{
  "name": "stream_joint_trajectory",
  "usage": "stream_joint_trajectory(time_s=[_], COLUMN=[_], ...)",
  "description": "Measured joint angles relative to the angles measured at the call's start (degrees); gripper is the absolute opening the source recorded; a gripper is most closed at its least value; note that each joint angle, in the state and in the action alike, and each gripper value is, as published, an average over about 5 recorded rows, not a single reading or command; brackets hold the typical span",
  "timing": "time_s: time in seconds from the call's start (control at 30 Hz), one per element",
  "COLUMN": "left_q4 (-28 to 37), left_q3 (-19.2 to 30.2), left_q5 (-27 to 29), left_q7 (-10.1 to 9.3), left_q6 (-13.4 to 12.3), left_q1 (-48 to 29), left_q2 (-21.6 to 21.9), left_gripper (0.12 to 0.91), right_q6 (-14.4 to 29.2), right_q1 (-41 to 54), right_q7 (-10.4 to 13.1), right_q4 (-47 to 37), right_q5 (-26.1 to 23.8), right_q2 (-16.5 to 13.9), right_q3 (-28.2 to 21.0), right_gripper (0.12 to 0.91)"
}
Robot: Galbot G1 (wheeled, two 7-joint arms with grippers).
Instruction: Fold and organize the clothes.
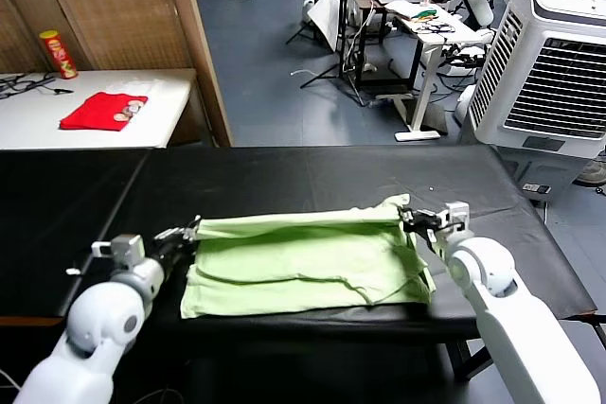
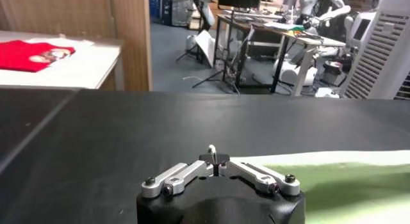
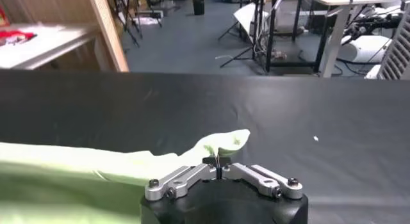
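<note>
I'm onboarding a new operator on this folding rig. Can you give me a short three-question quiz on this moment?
1. True or false: both grippers are shut on the shirt.
2. Which edge of the shirt is raised between the left gripper and the right gripper: A) the far edge, B) the near edge, C) neither?
3. What lies on the white side table next to the yellow can?

Key:
1. True: each pinches one end of the same edge.
2. A.
3. A red folded cloth.
</note>
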Motion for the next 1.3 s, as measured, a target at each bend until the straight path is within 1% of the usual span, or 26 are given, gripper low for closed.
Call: stream_joint_trajectory(time_s=[0.13, 0.47, 0.5, 0.57, 0.6, 0.63, 0.7, 0.73, 0.8, 0.83, 0.87, 0.93, 0.97, 1.0, 1.07, 1.17, 1.3], left_q4=[-2.5, -4.3, -4.4, -4.7, -4.8, -5.1, -5.6, -5.8, -6.3, -6.4, -6.6, -6.5, -6.3, -6.0, -5.1, -3.0, 0.6], left_q3=[-1.3, -2.4, -2.4, -2.5, -2.5, -2.5, -2.5, -2.5, -2.6, -2.7, -2.8, -3.2, -3.3, -3.4, -3.3, -2.7, -1.3], left_q5=[0.9, 4.9, 5.3, 6.1, 6.4, 6.6, 6.8, 6.9, 6.9, 7.0, 7.0, 6.8, 6.6, 6.3, 5.4, 4.0, 2.2], left_q7=[0.08, 0.31, 0.31, 0.29, 0.27, 0.24, 0.17, 0.15, 0.12, 0.11, 0.10, 0.04, -0.03, -0.11, -0.25, -0.33, -0.28], left_q6=[0.1, 0.3, 0.5, 1.3, 1.7, 2.0, 2.5, 2.6, 2.8, 2.8, 2.8, 2.5, 2.3, 2.1, 1.4, 0.5, 0.2], left_q1=[3.9, 10.2, 10.7, 11.3, 11.6, 11.9, 12.3, 12.4, 12.4, 12.3, 12.2, 11.5, 11.1, 10.6, 9.1, 6.4, 3.2], left_q2=[-0.5, -2.2, -2.4, -2.7, -2.8, -2.9, -3.0, -3.0, -2.9, -2.9, -2.9, -2.8, -2.8, -2.7, -2.9, -3.4, -4.4], left_gripper=[0.129, 0.129, 0.129, 0.131, 0.132, 0.148, 0.212, 0.259, 0.374, 0.424, 0.491, 0.592, 0.654, 0.699, 0.765, 0.794, 0.798], right_q6=[-1.3, -1.3, -1.3, -1.3, -1.3, -1.3, -1.3, -1.3, -1.2, -1.2, -1.2, -1.2, -1.1, -0.8, 0.3, 2.4, 4.0], right_q1=[-2.7, -6.8, -7.1, -7.9, -8.3, -8.7, -9.3, -9.5, -9.6, -9.5, -9.3, -8.7, -8.2, -7.6, -6.1, -3.3, 0.0], right_q7=[1.8, 2.8, 2.7, 2.5, 2.3, 2.2, 1.8, 1.6, 1.3, 1.2, 1.1, 0.9, 0.7, 0.5, -0.2, -1.1, -1.9], right_q4=[3.3, 8.0, 8.2, 8.8, 9.1, 9.5, 10.1, 10.4, 10.7, 10.7, 10.6, 10.2, 9.8, 9.2, 7.6, 4.2, -0.7], right_q5=[-0.2, -2.2, -2.2, -2.2, -2.2, -2.1, -1.9, -1.7, -0.9, -0.5, -0.2, -0.4, -1.0, -2.0, -4.5, -8.2, -10.7], right_q2=[-0.5, -0.6, -0.7, -0.8, -0.9, -0.9, -1.1, -1.1, -1.0, -1.0, -0.8, -0.4, 0.0, 0.3, 1.3, 2.9, 4.7], right_q3=[0.6, 0.9, 1.0, 1.2, 1.4, 1.6, 2.1, 2.4, 3.1, 3.5, 3.9, 4.3, 4.3, 4.1, 3.5, 1.9, -0.2], right_gripper=[0.122, 0.124, 0.136, 0.192, 0.235, 0.295, 0.396, 0.463, 0.563, 0.628, 0.676, 0.752, 0.775, 0.783, 0.795, 0.798, 0.798])
